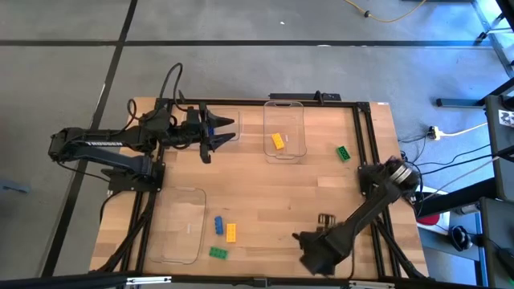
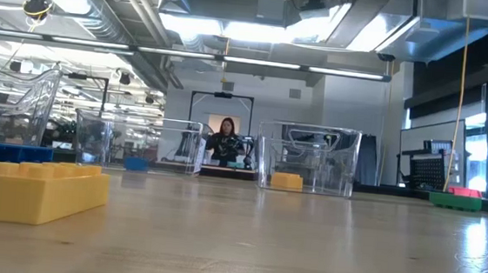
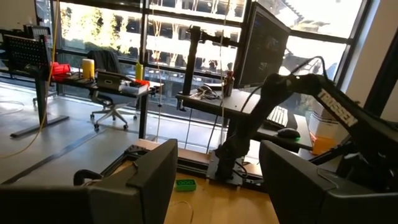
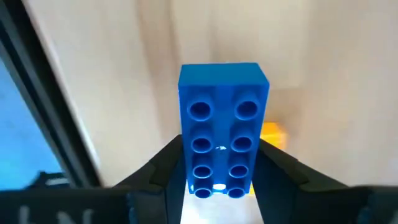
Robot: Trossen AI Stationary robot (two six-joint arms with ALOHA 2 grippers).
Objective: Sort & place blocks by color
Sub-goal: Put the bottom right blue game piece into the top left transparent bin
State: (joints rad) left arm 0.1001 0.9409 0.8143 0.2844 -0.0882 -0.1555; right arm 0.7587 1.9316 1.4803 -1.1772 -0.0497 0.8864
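Observation:
My right gripper (image 4: pixel 221 158) is shut on a blue studded block (image 4: pixel 224 106); in the high view it hangs at the table's near edge (image 1: pixel 316 250), where the block itself is hidden. My left gripper (image 1: pixel 217 132) (image 3: pixel 217 186) is open, held level over the far left of the table at a clear tray (image 1: pixel 227 122). One yellow block (image 1: pixel 278 141) lies in the far middle tray (image 1: pixel 285 108). A green block (image 1: pixel 343 152) lies on the wood to its right. Blue (image 1: pixel 218 225), yellow (image 1: pixel 230 233) and green (image 1: pixel 218 253) blocks lie near the front tray (image 1: pixel 181 241). My right gripper pinches the blue block by its two long sides, at the end nearest the wrist (image 4: pixel 221 180). The fingers (image 4: pixel 171 162) come from above, pointing down at the wood. The studded face is turned toward the camera, and the block's other end (image 4: pixel 224 78) sticks out past the fingertips.
The left wrist view shows the green block (image 3: pixel 185 184) and my right arm (image 3: pixel 292 93) across the table. In the low view the yellow block (image 2: pixel 35 190) stands close, with the trays (image 2: pixel 308 159) behind it and a person (image 2: pixel 224 139) far off in the room. A black frame rail (image 1: pixel 365 136) runs along the table's right side.

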